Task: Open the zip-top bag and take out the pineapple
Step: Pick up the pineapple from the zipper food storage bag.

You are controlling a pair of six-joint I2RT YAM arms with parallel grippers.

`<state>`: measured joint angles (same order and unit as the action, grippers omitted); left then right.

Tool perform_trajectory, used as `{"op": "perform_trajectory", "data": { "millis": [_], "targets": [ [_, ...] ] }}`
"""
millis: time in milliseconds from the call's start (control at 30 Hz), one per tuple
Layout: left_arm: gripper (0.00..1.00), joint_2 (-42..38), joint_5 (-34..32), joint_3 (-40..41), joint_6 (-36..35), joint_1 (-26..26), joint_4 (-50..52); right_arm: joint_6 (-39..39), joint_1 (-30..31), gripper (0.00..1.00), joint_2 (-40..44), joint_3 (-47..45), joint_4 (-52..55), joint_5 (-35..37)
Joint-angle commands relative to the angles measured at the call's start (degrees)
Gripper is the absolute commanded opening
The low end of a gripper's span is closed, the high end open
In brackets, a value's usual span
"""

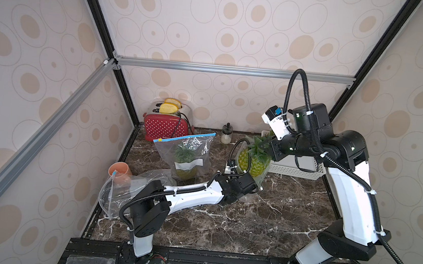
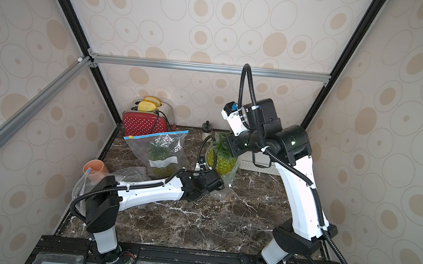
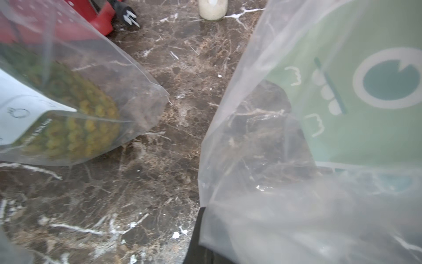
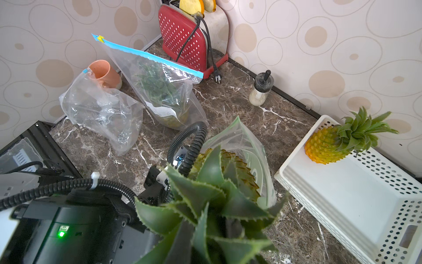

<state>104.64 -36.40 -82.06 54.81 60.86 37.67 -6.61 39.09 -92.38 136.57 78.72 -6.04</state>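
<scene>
The pineapple (image 1: 254, 166) hangs upright above the tabletop (image 1: 262, 222), lower body inside the opened, green-printed zip-top bag (image 4: 255, 146), crown clear of the mouth. Extraction looks to be the step in hand. The right gripper (image 1: 267, 144) meets the crown from 1 o'clock, fingers buried in the leaves and seemingly clamped on them. At 6 o'clock, the left gripper (image 1: 255, 188) has its fingers together on the bag's film. The next move calls for a straight lift with the bag pinned, then probably across to the white basket (image 1: 296, 172) at 3 o'clock.
</scene>
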Motion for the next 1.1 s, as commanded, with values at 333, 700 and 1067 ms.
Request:
{"op": "perform_trajectory", "data": {
  "millis": [333, 700, 1067],
  "targets": [
    [0.00, 4.85, -2.11, -2.52, 3.12, -3.98, 10.76, -0.87, 0.56, 0.00, 7.80, 2.72, -6.00, -3.20],
    [0.00, 4.58, -0.25, 1.37, 2.01, -6.54, 6.96, 0.70, 0.55, 0.00, 8.90, 4.34, -3.14, 2.15],
    [0.00, -2.69, 1.03, 10.54, 2.60, -7.12, -3.32, 2.17, 0.46, 0.00, 9.50, 3.99, -1.11, 10.92]
  ]
}}
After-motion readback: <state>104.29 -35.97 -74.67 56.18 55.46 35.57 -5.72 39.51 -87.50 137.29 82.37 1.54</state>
